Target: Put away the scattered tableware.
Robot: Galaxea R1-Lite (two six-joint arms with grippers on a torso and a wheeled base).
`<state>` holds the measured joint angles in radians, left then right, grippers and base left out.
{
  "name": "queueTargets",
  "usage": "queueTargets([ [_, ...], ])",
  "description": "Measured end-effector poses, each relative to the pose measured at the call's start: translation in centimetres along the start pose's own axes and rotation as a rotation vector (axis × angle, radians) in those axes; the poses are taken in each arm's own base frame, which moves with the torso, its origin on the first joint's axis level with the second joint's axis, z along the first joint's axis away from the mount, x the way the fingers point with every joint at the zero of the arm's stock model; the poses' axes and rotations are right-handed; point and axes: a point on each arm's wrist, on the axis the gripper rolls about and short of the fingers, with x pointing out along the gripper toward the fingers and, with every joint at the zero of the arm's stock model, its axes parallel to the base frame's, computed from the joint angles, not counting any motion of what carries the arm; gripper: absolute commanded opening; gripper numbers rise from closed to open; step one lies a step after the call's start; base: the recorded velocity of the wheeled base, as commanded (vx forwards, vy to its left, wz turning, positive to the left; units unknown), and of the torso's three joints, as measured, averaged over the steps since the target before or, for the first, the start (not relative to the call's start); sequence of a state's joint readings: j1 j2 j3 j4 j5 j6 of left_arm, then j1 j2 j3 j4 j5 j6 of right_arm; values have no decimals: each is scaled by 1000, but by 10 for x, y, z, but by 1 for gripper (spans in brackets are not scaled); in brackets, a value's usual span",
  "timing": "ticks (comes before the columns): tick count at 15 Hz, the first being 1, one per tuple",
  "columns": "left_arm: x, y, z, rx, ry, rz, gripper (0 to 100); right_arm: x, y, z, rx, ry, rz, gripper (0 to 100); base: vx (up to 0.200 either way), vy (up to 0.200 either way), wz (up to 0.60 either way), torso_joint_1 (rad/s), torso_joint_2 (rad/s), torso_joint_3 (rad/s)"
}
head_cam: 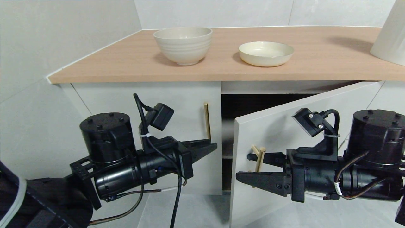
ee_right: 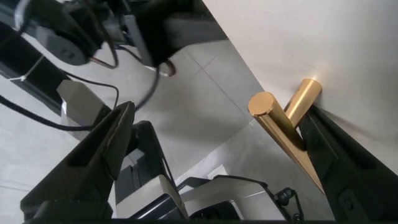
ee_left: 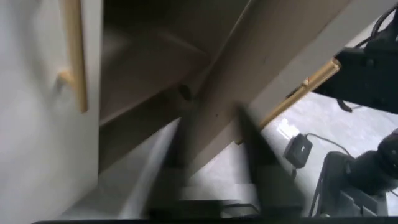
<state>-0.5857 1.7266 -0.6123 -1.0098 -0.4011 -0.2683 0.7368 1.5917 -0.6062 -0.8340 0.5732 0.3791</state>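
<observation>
- the bowl (head_cam: 183, 44) and the shallow dish (head_cam: 265, 53) both stand on the worktop (head_cam: 126, 68), the bowl toward its back left corner, the dish near the middle.
- the right gripper (head_cam: 243, 167) has its jaws apart, one on each side of the brass handle (head_cam: 260, 156) of the partly open cabinet door (head_cam: 300, 104), not clamped.
- the left gripper (head_cam: 212, 146), jaws a little apart and empty, hangs just beside the door's free edge.
- risk, i think: the swinging door may strike the left gripper, and a loose grip may let the handle slip.

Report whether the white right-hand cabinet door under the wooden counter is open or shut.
Open, partway: the white right-hand cabinet door angles outward, exposing the dark interior, with the right gripper around its brass handle.
</observation>
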Motion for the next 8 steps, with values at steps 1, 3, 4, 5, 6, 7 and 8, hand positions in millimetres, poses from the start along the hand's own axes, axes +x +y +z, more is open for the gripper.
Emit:
queueTargets([
  [1, 4, 0, -1, 7, -16, -8, 0, 0, 0, 0, 0, -1, 0, 100, 0, 0, 0, 0, 0, 0],
  [3, 12, 2, -1, 34, -66, -37, 0, 0, 0, 0, 1, 0, 0, 100, 0, 0, 0, 0, 0, 0],
  [4, 17, 4, -5, 37, -65, -51, 0, 0, 0, 0, 1, 0, -1, 100, 0, 0, 0, 0, 0, 0],
  [5, 23, 7, -8, 34, -58, -58, 0, 0, 0, 0, 0, -1, -1, 100, 0, 0, 0, 0, 0, 0],
  [6, 30, 10, -12, 30, -48, -63, 0, 0, 0, 0, -1, -2, -2, 100, 0, 0, 0, 0, 0, 0],
  [7, 38, 13, -14, 28, -44, -65, 0, -1, 0, 0, 0, -2, -2, 100, 0, 0, 0, 0, 0, 0],
  [8, 45, 16, -17, 27, -42, -67, 0, -1, 0, 0, 0, -2, -3, 100, 0, 0, 0, 0, 0, 0],
])
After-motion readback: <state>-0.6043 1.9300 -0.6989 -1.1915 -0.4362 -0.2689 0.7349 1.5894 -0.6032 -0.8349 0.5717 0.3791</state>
